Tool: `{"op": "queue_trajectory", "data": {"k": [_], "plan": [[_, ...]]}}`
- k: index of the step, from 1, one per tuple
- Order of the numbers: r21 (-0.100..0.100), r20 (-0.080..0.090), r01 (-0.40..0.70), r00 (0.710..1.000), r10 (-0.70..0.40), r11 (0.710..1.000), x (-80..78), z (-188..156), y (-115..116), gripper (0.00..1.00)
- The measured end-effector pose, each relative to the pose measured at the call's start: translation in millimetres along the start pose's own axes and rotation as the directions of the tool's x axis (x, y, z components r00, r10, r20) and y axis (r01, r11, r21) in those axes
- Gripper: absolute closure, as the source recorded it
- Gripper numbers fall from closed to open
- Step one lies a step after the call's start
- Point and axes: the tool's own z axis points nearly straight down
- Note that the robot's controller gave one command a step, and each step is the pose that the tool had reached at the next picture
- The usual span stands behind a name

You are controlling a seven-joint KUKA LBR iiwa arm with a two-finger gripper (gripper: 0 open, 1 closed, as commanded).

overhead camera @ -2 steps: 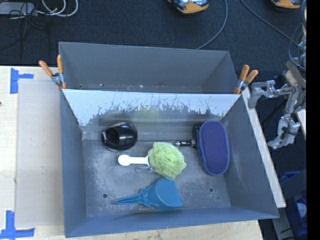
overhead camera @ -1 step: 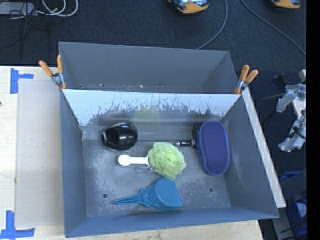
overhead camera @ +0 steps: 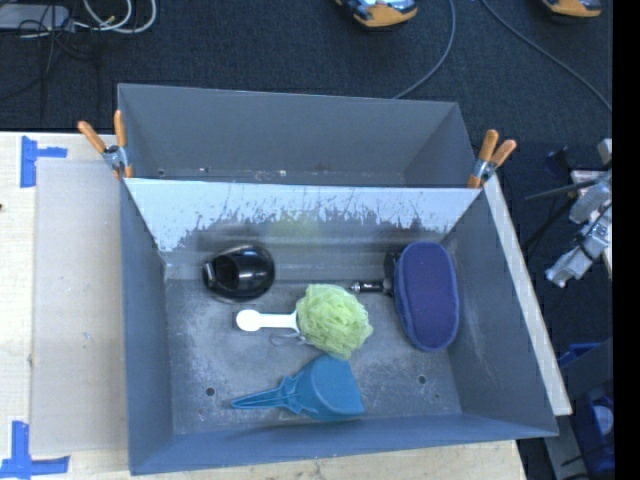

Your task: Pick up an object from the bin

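My gripper (overhead camera: 583, 249) hangs outside the bin, beyond its right wall, over none of the loose things. Nearest to it in the bin is a dark blue oval pouch (overhead camera: 428, 295) lying at the right, with a small black piece (overhead camera: 371, 287) sticking out on its left side. A light green mesh sponge (overhead camera: 334, 320) with a white handle (overhead camera: 263, 319) lies in the middle of the floor. A blue funnel-shaped thing (overhead camera: 312, 391) lies in front of the sponge, its spout pointing left.
A glossy black rounded thing (overhead camera: 238, 272) sits at the back left of the bin floor. The bin's walls slope up steeply on all sides, and bare floor shows at the front left and front right.
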Motion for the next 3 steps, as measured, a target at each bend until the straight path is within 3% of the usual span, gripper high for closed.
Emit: {"op": "queue_trajectory", "data": {"k": [1,2,3], "plan": [[0.000,0.001,0.254,0.967,-0.254,0.967,6.6,6,11,0.00],[0.000,0.003,0.009,1.000,-0.009,1.000,9.8,-4,29,0.00],[0.000,0.006,-0.066,0.998,0.066,0.998,-27.0,-14,-10,0.00]]}}
